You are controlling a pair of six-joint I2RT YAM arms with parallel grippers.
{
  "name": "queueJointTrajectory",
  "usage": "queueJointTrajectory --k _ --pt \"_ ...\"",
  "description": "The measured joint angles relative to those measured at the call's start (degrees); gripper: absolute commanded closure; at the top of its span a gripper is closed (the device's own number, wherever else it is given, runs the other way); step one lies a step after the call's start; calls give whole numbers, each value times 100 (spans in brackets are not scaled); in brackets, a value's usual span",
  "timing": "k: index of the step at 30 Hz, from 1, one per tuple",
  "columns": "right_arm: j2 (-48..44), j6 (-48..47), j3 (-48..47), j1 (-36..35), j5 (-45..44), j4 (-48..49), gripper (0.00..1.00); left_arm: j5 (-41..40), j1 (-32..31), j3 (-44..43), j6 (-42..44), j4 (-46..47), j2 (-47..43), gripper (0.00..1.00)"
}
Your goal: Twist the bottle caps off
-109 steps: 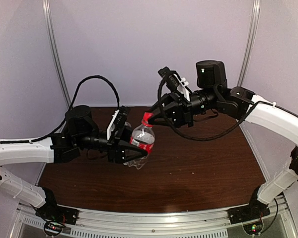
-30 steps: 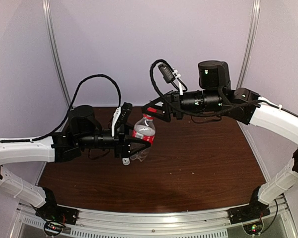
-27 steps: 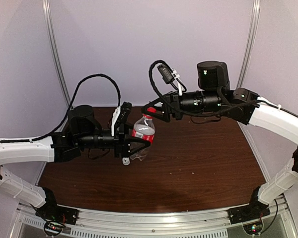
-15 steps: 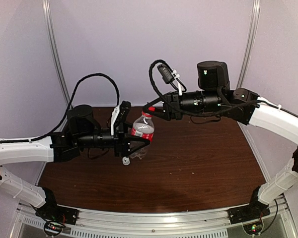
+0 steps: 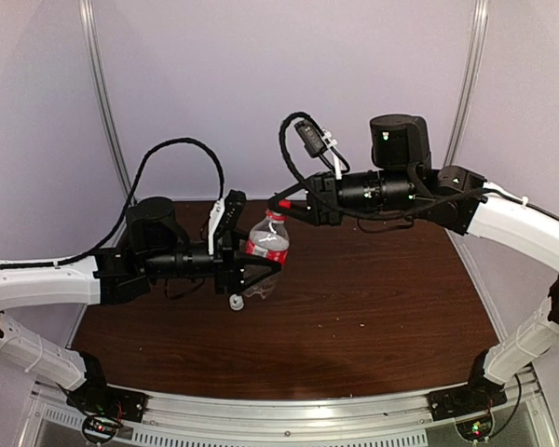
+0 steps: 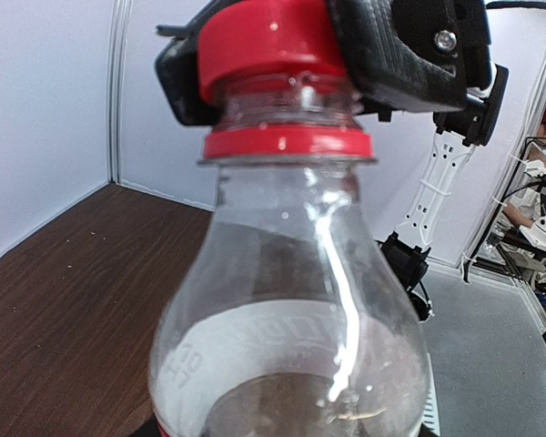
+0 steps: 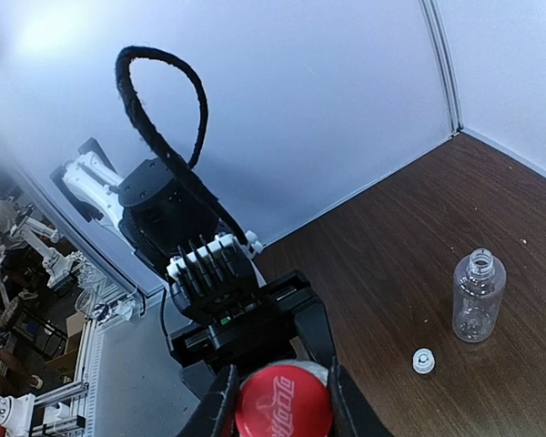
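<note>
Two arms: meeting over the dark wooden table (image 5: 373, 307), and both have a hand on the same bottle.
Left gripper (image 5: 261, 270): clamped round the body of the red-labelled bottle (image 5: 266, 250), fingers on either side and the neck leaning towards the right arm.
Bottle base: up in the air, well clear of the tabletop.
Right gripper (image 5: 282, 207): jaws closed tight on the red cap (image 5: 285, 202), one black finger (image 6: 400, 45) on each flank.
Red cap, close up: sitting on top of the neck above the red collar ring (image 6: 288, 143), with a band of clear neck showing between them.
Plain bottle (image 7: 479, 296): standing upright on the wood, mouth open, well apart from the grip.
White cap (image 7: 423, 361): lying flat on the table near the plain bottle, not touching it.
</note>
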State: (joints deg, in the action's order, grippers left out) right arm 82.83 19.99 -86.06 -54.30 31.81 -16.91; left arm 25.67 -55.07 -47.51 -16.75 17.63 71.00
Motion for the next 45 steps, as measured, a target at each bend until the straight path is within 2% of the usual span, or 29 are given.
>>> queueJointTrajectory --k 14,17,24,29,35,45 --pt "-55 -146 44 114 195 -15 81 79 -7 2 7 -20 -44 56" --pt "-114 -382 72 238 330 15 81 372 2 37 -2 -33 -50 56" --pt "-212 -1126 138 522 1021 103 81 1600 0 74 -199 505 -22 56" --pt "-216 -1366 181 531 1209 160 79 1773 0 76 -229 520 -24 56" --pt "-240 -1360 422 673 756 184 79 1147 0 76 -15 37 -313 56" --pt "-275 -1333 1528 748 -317 411 79 -1276 0 87 466 -1241 -1176 56"
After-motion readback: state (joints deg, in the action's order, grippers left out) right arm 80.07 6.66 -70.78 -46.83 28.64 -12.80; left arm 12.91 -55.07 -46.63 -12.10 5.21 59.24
